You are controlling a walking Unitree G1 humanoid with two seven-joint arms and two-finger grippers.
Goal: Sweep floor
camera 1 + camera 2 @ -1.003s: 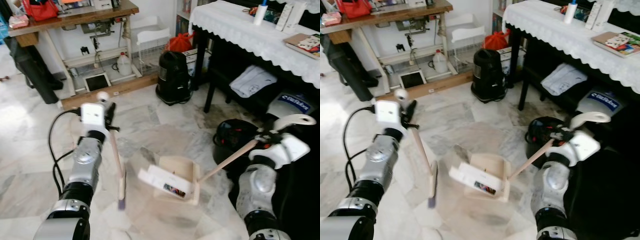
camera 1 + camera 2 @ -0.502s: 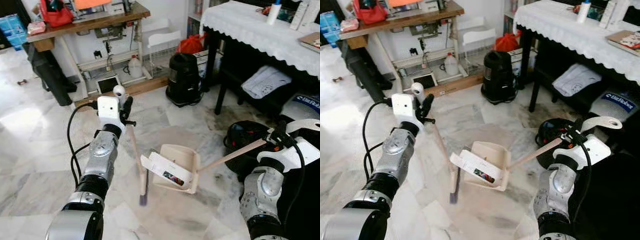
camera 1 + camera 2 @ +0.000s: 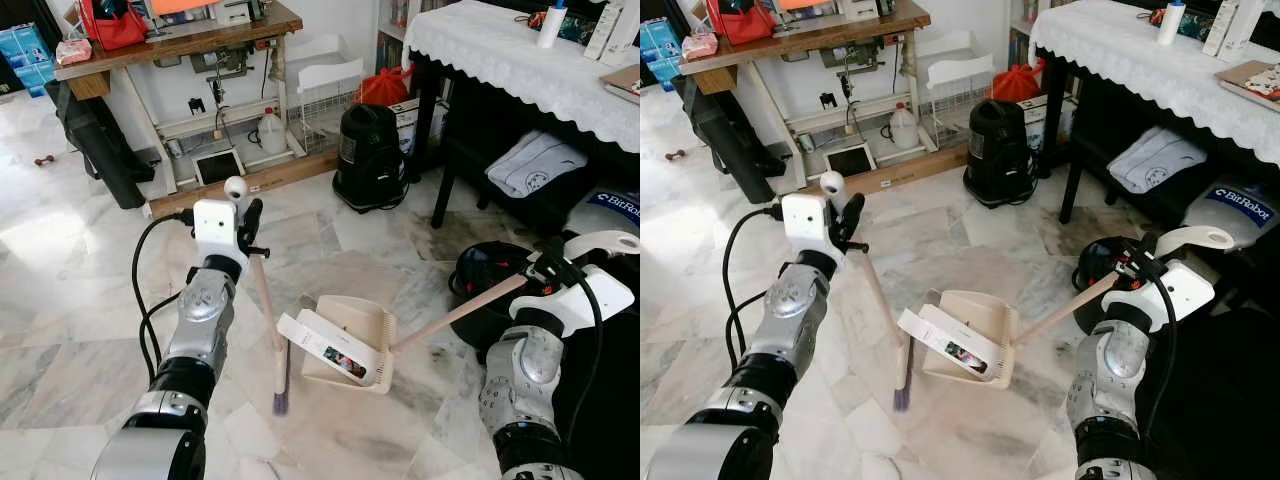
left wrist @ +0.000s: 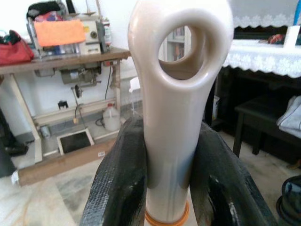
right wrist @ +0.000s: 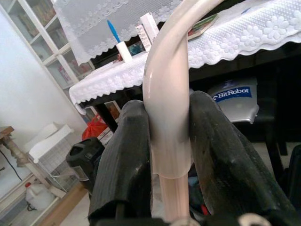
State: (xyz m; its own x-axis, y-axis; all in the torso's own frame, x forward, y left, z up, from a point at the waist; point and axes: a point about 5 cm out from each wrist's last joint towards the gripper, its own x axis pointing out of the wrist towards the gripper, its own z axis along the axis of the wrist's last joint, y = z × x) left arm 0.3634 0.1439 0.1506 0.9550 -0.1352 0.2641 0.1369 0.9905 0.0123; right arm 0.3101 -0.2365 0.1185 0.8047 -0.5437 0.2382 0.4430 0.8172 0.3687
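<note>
One broom [image 3: 270, 330], one dustpan [image 3: 350, 345] — two claws: left claw [image 4: 167, 188], right claw [image 5: 171, 155].

2 head eyes look down, sharing floor [image 3: 80, 300]; wrist cams close along fingers [image 4: 117, 188].

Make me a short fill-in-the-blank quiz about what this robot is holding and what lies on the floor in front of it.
1. The left gripper is shut on the handle of the ____.
2. The right gripper holds the long handle of the ____.
3. A white box lies across the dustpan's ____.
4. The broom's bristles touch the marble ____.

Missing words: broom; dustpan; mouth; floor
</note>
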